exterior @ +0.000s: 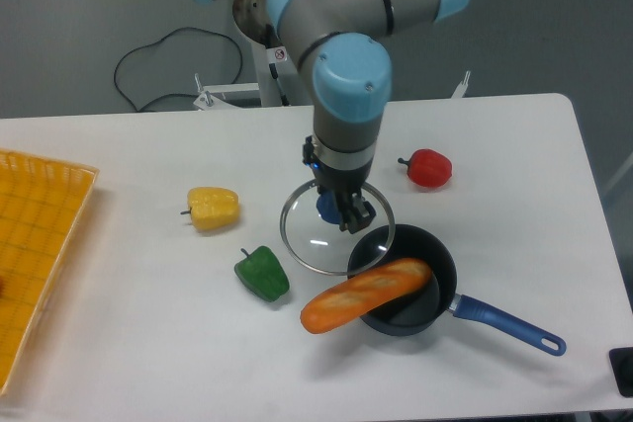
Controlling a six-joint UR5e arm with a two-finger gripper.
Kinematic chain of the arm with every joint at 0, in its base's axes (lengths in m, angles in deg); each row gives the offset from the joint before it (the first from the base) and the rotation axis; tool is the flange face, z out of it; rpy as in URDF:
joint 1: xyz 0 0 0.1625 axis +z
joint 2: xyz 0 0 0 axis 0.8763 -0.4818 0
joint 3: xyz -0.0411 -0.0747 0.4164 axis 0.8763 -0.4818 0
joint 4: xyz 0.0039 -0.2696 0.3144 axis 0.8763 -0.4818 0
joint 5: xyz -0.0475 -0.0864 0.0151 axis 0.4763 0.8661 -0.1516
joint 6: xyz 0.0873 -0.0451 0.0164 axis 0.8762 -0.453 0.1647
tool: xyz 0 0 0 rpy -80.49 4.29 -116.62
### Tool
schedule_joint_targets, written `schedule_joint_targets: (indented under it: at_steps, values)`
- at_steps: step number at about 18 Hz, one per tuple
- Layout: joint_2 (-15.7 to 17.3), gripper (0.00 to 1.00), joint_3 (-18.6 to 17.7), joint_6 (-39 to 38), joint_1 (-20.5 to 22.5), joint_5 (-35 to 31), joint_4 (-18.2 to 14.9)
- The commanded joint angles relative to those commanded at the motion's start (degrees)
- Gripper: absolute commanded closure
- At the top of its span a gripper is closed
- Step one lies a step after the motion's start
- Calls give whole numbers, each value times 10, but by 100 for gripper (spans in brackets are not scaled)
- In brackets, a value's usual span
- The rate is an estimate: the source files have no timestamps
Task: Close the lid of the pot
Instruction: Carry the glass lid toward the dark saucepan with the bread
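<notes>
- The arm (336, 17) comes in from the 12 o'clock edge, its grey links and pale blue joint caps folded over one another near the top.
- The last wrist section hangs straight down, with its rounded blue cap facing me.
- The gripper (341, 211) points downward below that wrist (dark fingers, one showing toward 5 o'clock).
- Its fingers are clamped on the lid (336, 231) at its blue knob.

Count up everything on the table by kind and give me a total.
Peppers: 3, yellow, green, red
Bread loaf: 1
Pot: 1
Lid: 1
Orange tray: 1
Total: 7
</notes>
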Motion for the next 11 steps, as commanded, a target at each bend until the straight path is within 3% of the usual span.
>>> schedule_joint_targets:
  at_steps: [6,11]
  values:
    - [-39,87,21,0,9,-4,14]
    - [-45,87,25,2,19,-1,14]
